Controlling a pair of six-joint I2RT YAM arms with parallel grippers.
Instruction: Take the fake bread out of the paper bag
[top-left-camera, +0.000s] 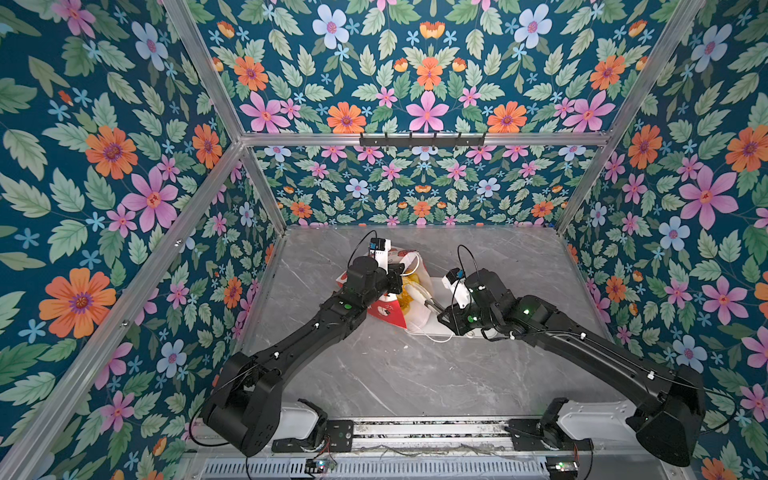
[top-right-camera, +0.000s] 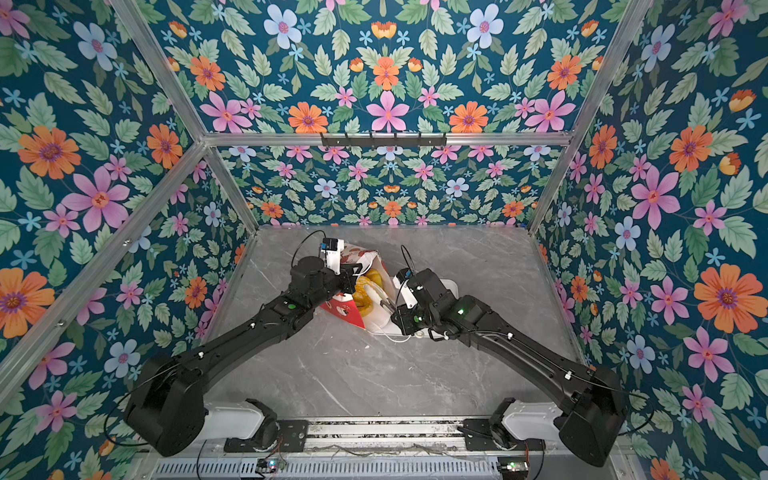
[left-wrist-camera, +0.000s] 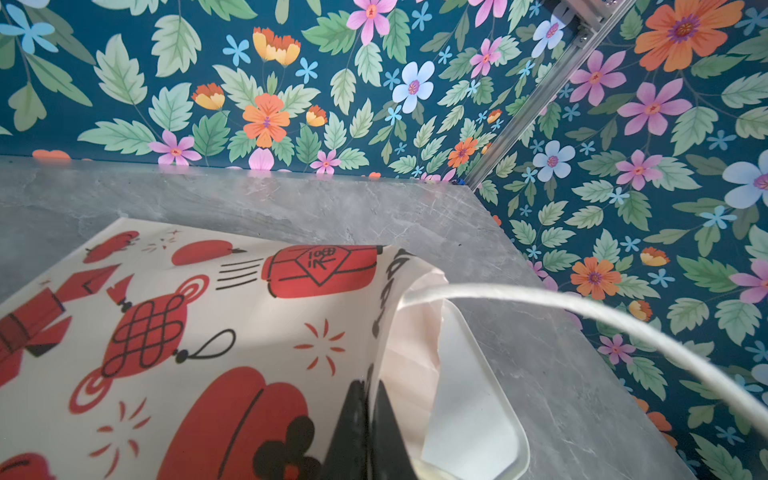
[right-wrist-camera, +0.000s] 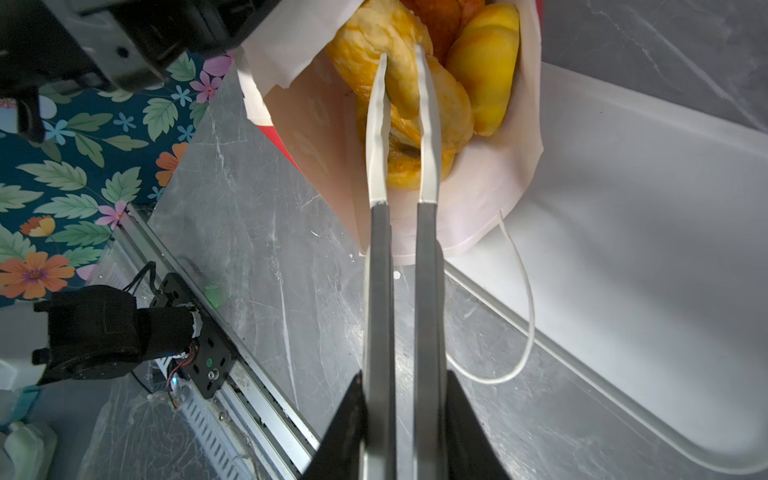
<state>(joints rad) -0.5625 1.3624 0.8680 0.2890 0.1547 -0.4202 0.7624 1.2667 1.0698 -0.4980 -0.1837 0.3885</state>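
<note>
The red-and-white paper bag (top-left-camera: 388, 312) (top-right-camera: 344, 309) (left-wrist-camera: 208, 316) lies tipped on the table, its mouth (right-wrist-camera: 482, 187) toward my right arm and resting on the tray's edge. Fake bread (top-left-camera: 409, 291) (top-right-camera: 365, 291) fills the mouth. My left gripper (left-wrist-camera: 365, 399) (top-left-camera: 397, 276) (top-right-camera: 353, 274) is shut on the bag's upper rim. My right gripper (right-wrist-camera: 404, 382) (top-left-camera: 442, 313) (top-right-camera: 395, 311) is shut on long metal tongs (right-wrist-camera: 378, 166). The tong tips reach into the bag and pinch a golden pastry (right-wrist-camera: 401, 91). A yellow pastry (right-wrist-camera: 484, 66) and an orange one (right-wrist-camera: 440, 12) sit beside it.
A flat white tray (right-wrist-camera: 644, 249) (left-wrist-camera: 478, 415) (top-left-camera: 438, 282) (top-right-camera: 451, 286) lies under and to the right of the bag mouth. The bag's white cord handles (right-wrist-camera: 528, 316) (left-wrist-camera: 582, 307) hang loose. Grey marble table (top-left-camera: 395, 374), floral walls on three sides, and a metal rail along the front edge.
</note>
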